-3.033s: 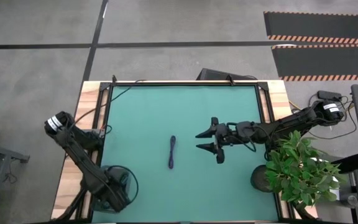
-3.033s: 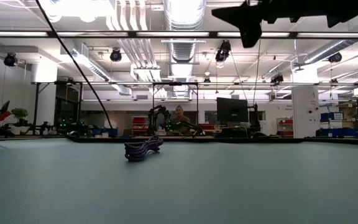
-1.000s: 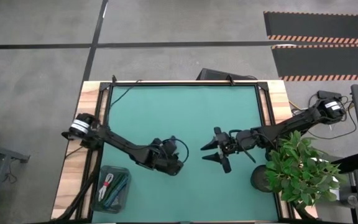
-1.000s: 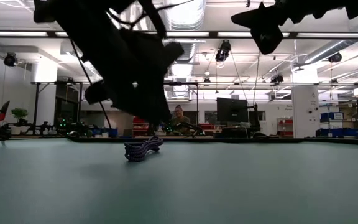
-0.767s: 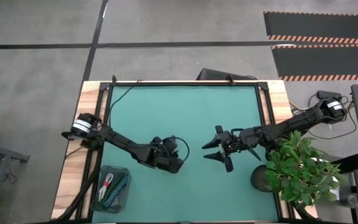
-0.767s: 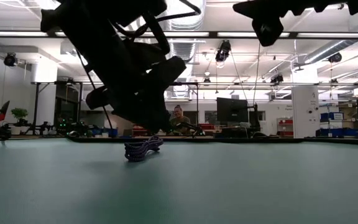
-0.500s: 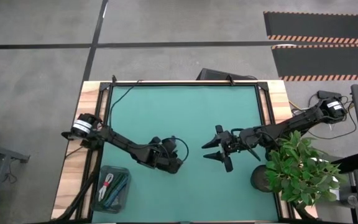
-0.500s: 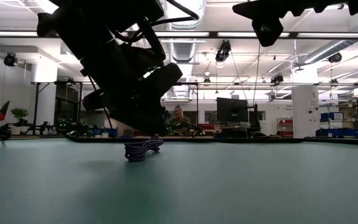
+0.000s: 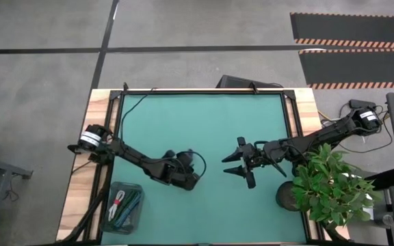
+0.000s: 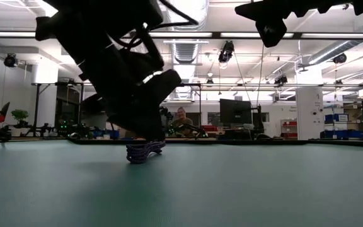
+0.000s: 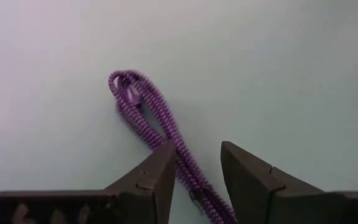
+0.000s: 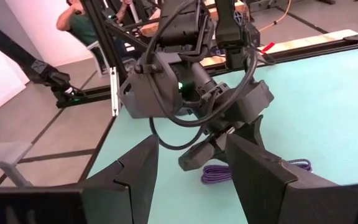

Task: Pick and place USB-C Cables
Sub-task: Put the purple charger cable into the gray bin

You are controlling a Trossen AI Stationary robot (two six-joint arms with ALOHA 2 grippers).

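The purple cable (image 11: 160, 127) looks braided — a ribbed, woven sheath with a faint sheen. Beneath it the teal table mat (image 9: 211, 123) is matt and smooth. The left gripper (image 11: 194, 177) has dull, dark plastic-looking fingers (image 11: 247, 180) — no gloss.

Grey concrete floor (image 9: 40, 75) crossed by dark seams; hazard-striped black mats (image 9: 353, 27) at one corner. Overhead, silver ducts (image 10: 188, 16) and strip lights (image 10: 333, 34). Far back, monitors (image 10: 235, 112), red bins (image 10: 142, 122), a seated person (image 10: 181, 120).
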